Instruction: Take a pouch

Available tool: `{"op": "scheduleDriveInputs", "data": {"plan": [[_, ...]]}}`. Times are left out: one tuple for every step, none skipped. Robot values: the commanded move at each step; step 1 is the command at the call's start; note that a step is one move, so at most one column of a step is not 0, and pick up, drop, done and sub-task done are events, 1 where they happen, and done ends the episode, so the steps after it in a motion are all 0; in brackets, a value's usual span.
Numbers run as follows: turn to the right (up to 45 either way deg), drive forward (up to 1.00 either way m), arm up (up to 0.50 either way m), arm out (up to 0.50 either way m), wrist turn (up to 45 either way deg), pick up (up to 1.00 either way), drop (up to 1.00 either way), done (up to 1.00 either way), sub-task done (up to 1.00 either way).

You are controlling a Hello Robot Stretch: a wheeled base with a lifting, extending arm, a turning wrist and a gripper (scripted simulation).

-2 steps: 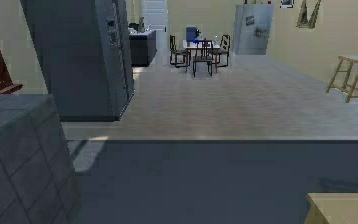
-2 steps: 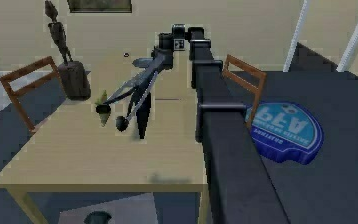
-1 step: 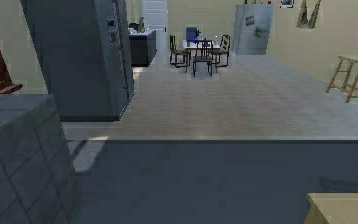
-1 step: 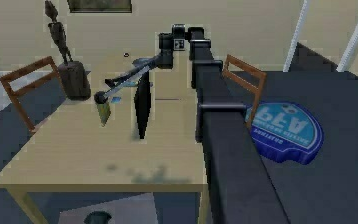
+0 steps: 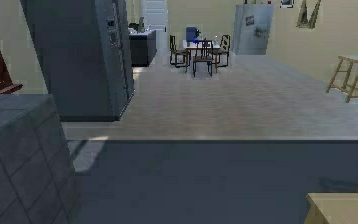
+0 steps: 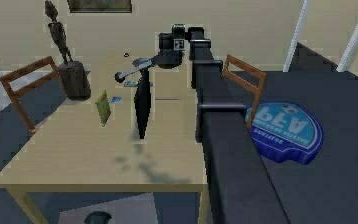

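A small green and tan packet-like thing (image 6: 105, 107), possibly the pouch, stands upright on the light wooden table (image 6: 77, 160) in the arm side view. My arm (image 6: 219, 140) rises from the bottom edge, just right of the table. The gripper (image 6: 122, 74) reaches leftward at the table's far part, up and to the right of the packet. A dark upright slab (image 6: 142, 108) hangs over the table just under the gripper. I cannot tell whether the gripper holds anything.
A dark statue (image 6: 67, 60) stands at the table's far left, and wooden chairs (image 6: 27, 82) (image 6: 243, 75) flank the table. A blue round cushion (image 6: 287, 128) lies at right. Ahead: tall grey cabinet (image 5: 82, 60), dining set (image 5: 202, 50), stool (image 5: 352, 75), tiled counter (image 5: 22, 160).
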Motion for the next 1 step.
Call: {"op": "scheduleDriveInputs", "data": {"plan": [[0.0,0.0,-0.18,0.0,0.0,0.0,0.0,0.0,0.0]]}}
